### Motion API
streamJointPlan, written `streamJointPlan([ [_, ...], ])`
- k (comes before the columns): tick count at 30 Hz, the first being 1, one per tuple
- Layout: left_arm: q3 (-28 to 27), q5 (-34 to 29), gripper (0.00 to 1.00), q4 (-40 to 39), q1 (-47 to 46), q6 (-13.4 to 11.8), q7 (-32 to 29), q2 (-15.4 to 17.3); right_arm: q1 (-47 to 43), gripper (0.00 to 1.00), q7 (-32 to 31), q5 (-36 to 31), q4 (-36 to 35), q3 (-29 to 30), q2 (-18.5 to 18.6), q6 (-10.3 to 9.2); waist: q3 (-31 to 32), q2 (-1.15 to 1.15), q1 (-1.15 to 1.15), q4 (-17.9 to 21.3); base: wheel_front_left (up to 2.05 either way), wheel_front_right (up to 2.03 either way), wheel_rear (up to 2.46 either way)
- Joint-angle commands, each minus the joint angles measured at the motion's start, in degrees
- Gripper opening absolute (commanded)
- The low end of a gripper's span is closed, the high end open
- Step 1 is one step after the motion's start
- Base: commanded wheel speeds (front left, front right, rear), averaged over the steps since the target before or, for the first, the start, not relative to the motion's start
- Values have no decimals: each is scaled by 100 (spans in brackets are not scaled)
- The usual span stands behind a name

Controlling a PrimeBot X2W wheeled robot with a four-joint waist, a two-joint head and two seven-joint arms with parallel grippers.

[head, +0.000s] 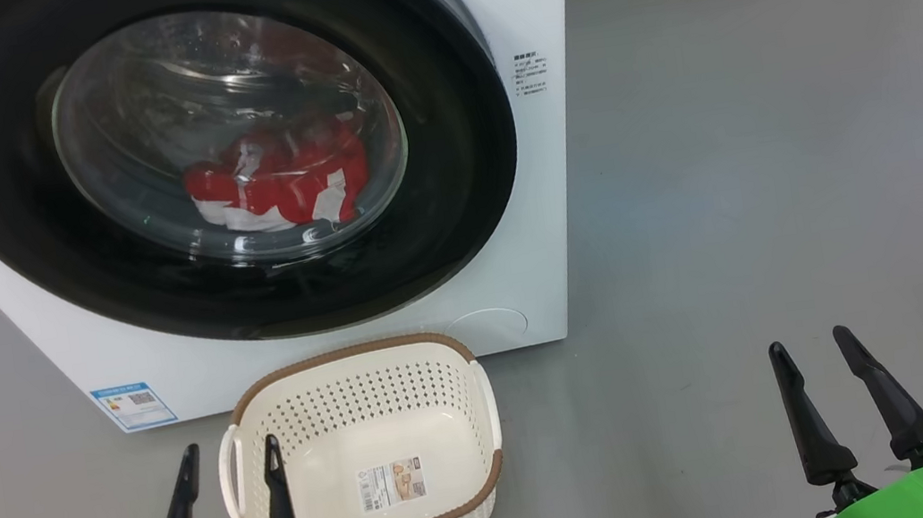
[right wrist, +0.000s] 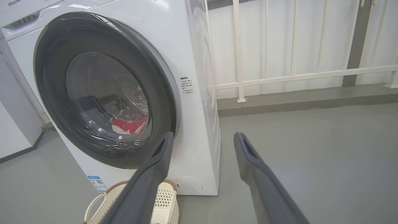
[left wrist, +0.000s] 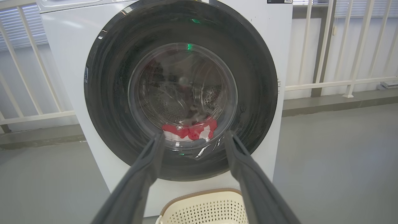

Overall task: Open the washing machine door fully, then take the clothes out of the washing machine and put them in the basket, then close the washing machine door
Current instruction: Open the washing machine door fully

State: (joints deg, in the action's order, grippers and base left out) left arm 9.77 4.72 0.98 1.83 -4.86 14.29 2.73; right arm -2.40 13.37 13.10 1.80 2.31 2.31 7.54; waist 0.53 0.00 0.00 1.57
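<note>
Left gripper (head: 230, 445) is hanging with its two dark fingers spread wide, holding nothing; right gripper (head: 807, 340) is doing the same, released and empty over grey floor (head: 773, 161). Straight ahead of the left gripper the washing machine (head: 560, 191) is standing on the floor, and its door (head: 454, 206) is sitting shut against the white front, black rim facing the fingers. Behind the glass the clothes (head: 279, 181) are lying in a red-and-white heap at the bottom of the drum — in the left wrist view they are showing right between the two fingertips, beyond them and apart. The basket (head: 366, 354) is sitting on the floor just in front of the machine, below the door, ahead of and beneath the left gripper; a paper label (head: 392, 484) is showing on its bottom. From the right gripper, machine and basket are both lying ahead and off to its left — well apart from its fingers. A blue sticker (head: 133, 405) is showing low on the machine's front, ahead of the left gripper's outer finger. A white railing (right wrist: 279, 77) is running far beyond the right gripper.
</note>
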Motion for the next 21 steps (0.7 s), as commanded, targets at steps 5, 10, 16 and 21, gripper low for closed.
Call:
streamJointPlan([
  [5,-139,48,100,-126,-121,-74,54,68,76,100,-7,-69,-181,-137,57,-5,-11,0,0,-8,0,0,0],
  [10,-115,62,100,-150,-119,-90,54,80,72,100,-3,-60,-200,-139,57,-5,-31,0,0,-18,0,0,0],
  [16,-66,50,100,-260,-148,-109,56,103,113,100,14,-6,-240,-91,56,-5,-203,0,0,-64,0,0,0],
  [21,-16,18,100,-351,-221,-118,58,119,230,100,45,-7,-255,10,56,-5,-422,0,0,-137,0,0,0],
])
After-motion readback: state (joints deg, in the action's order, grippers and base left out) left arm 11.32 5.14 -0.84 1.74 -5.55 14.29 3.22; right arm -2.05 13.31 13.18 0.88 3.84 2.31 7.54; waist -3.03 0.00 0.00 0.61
